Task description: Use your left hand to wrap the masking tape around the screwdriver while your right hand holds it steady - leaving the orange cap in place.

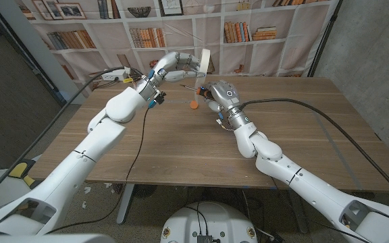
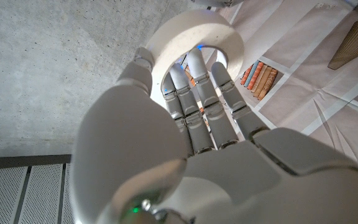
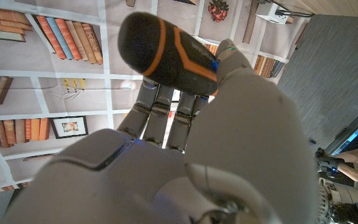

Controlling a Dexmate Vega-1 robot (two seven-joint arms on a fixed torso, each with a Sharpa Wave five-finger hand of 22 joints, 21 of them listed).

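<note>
My left hand point(image 1: 174, 65) is raised over the table's far middle and holds the white masking tape roll point(image 1: 204, 62). In the left wrist view its fingers point(image 2: 194, 87) reach into the hole of the roll point(image 2: 191, 28). Just to the right, my right hand point(image 1: 219, 93) grips the screwdriver by its black handle with orange stripes point(image 3: 166, 53), and the handle's butt sticks out past the fingers. A thin shaft point(image 1: 195, 96) runs left from that hand, clear of the small orange cap point(image 1: 194, 104) lower down near the wooden table point(image 1: 181, 148). The roll hangs close above the shaft.
A white power strip point(image 1: 113, 74) with cables lies at the table's far left. A black cable point(image 1: 302, 104) trails from my right arm across the right side. A printed bookshelf backdrop point(image 1: 248, 30) stands behind the far edge.
</note>
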